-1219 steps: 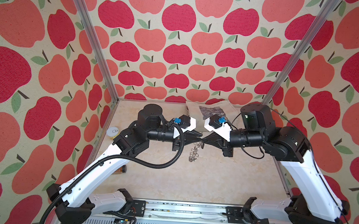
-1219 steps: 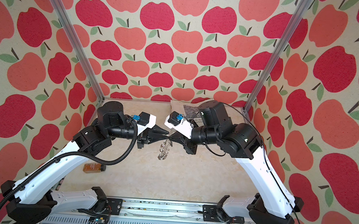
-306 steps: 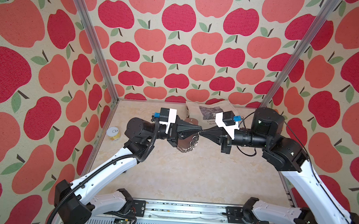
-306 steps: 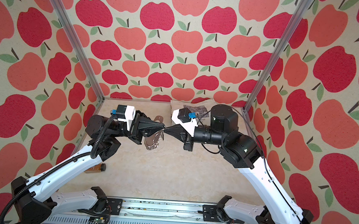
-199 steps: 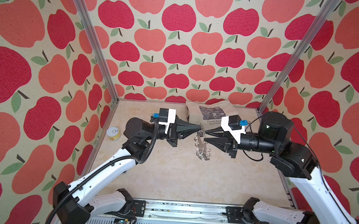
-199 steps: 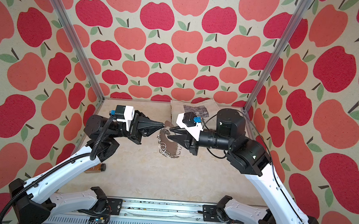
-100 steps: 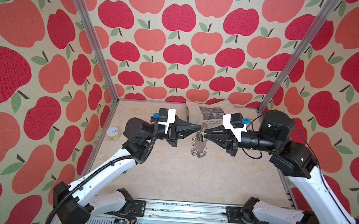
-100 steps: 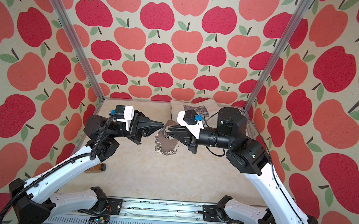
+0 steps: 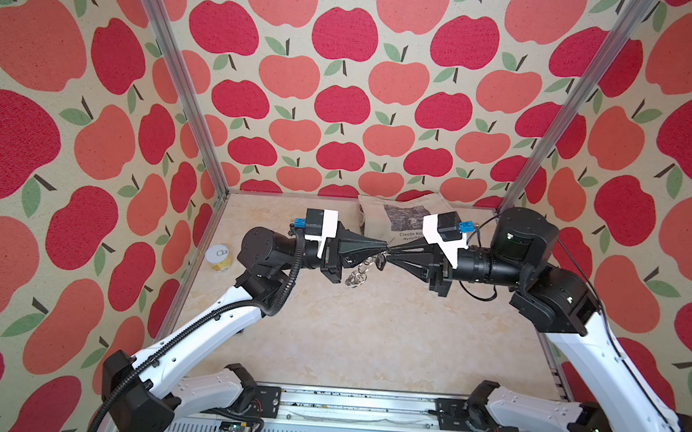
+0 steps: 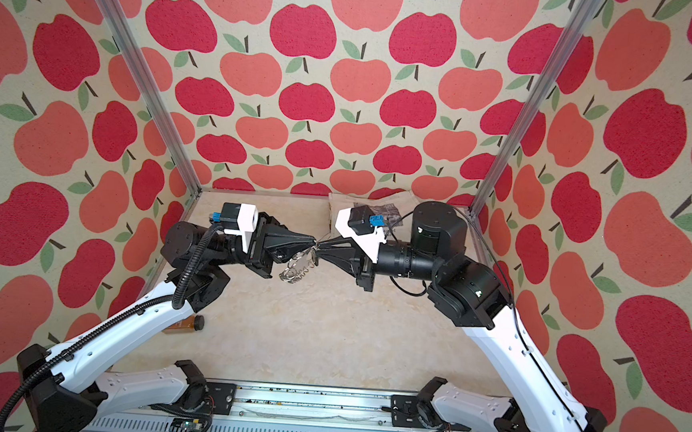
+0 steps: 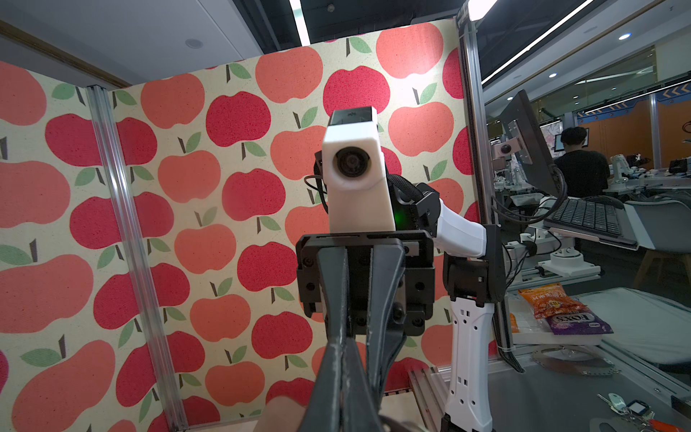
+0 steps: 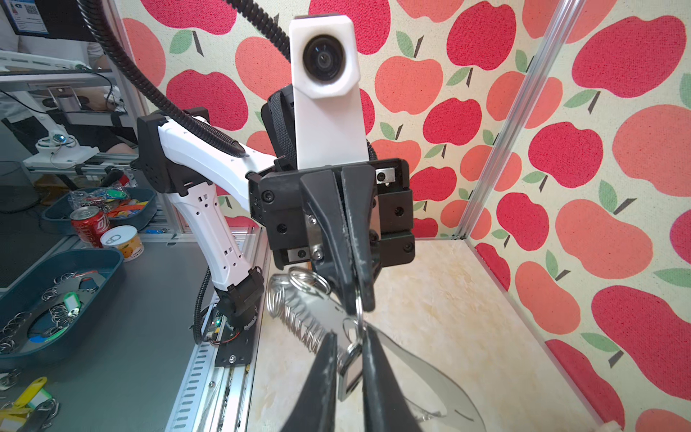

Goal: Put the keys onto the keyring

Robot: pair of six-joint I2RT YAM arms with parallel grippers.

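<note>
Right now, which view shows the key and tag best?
Right wrist: key and tag close up between the right gripper's fingers. In both top views a dark speck by the keyring. Left wrist: hidden behind the left gripper.

Two end effectors (image 9: 384, 245) (image 9: 390, 257); one each of keyring (image 10: 296, 270), key (image 12: 349, 377), can (image 9: 218, 257), bottle (image 10: 186, 324), bag (image 9: 398, 222).

Each arm has white link shells (image 9: 202, 340) and black joint housings (image 9: 261, 244). Behind the left tool (image 9: 384, 245), a white camera block (image 9: 327, 224) carries a round lens (image 12: 324, 60) and a blue connector (image 9: 298, 223); a black corrugated hose (image 9: 292, 274) runs back from it along the arm. The right tool (image 9: 388, 256) has the same camera block and blue connector, with thin black cables (image 9: 476, 296) behind it. Both tools have tapered black fingers (image 12: 325, 217) on a black body (image 12: 392, 209) fastened with socket-head screws (image 12: 267, 195). A green light (image 11: 402, 217) glows on the joint housing behind the right tool.
</note>
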